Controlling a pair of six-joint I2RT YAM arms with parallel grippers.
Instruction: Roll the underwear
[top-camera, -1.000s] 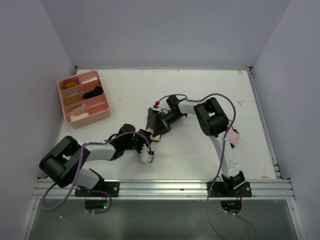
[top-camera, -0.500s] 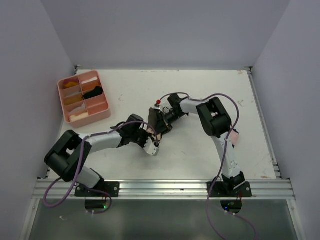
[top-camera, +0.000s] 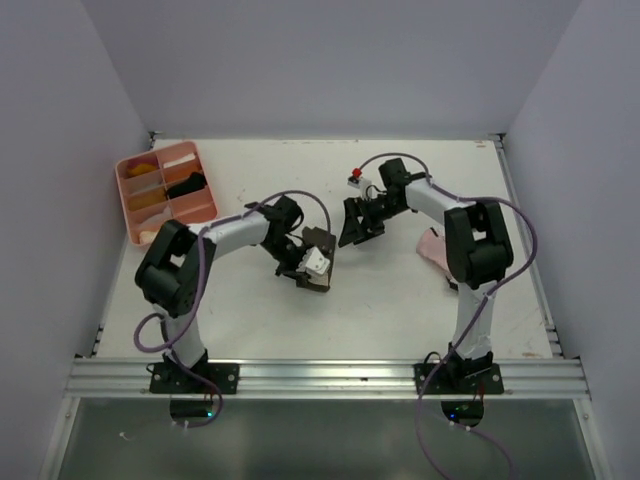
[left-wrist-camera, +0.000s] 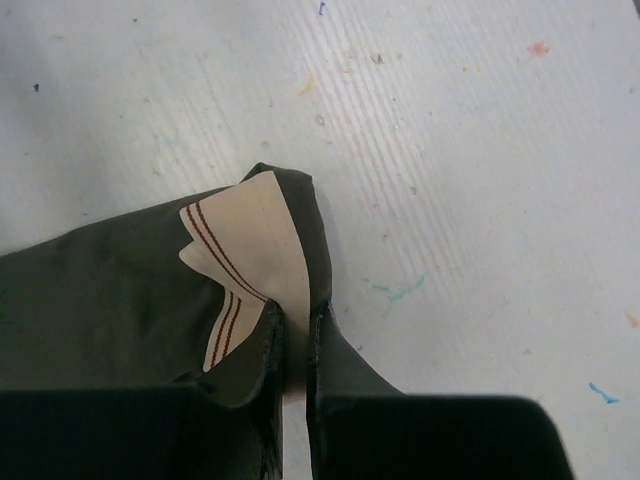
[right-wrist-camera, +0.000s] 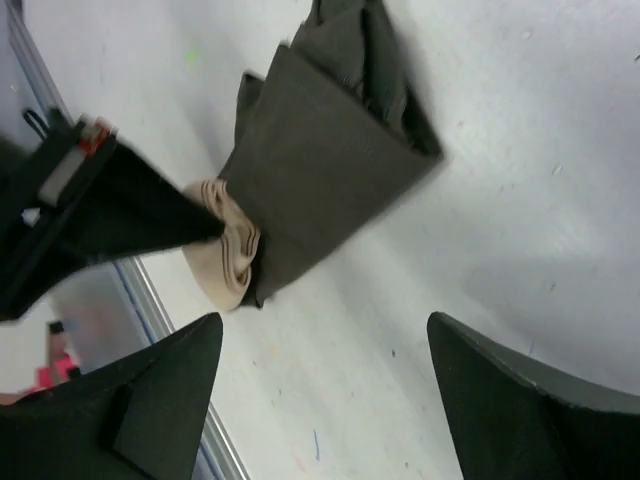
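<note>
- The left tool (top-camera: 316, 270) sat nearest, out at mid-worktop (top-camera: 400, 310), its jaws pinched down to a thin slit on a fold of the olive underwear (top-camera: 322, 240).
- From the left wrist, the two fingers (left-wrist-camera: 268, 352) clamped the cloth edge just below a cream label (left-wrist-camera: 245, 262) marked with thin red-brown double lines; the olive underwear (left-wrist-camera: 120, 300) spread away to the left of the left tool (left-wrist-camera: 293, 345) and lay flat on the worktop (left-wrist-camera: 480, 150).
- Seen from above, the garment's long axis ran roughly near to far with a slight tilt, and the tool covered its middle.
- It looked dark olive-brown, matte and folded into a compact oblong. From the right wrist, the olive underwear (right-wrist-camera: 320, 160) showed layered folds, with a beige bunched strip at the end held by the left tool (right-wrist-camera: 110, 215).
- The pink underwear (top-camera: 432, 246) lay a little farther back, on the right, beside the right arm, as a small pale patch well apart from the left tool; its edging was too small to make out.
- The right tool (top-camera: 352, 222) was just beyond and to the right of the olive garment, apart from it, jaws spread wide and holding nothing; the right wrist view had the right tool (right-wrist-camera: 325, 325) over bare worktop (right-wrist-camera: 520, 150).
- A pink tray (top-camera: 205, 232) stood at the far left.
</note>
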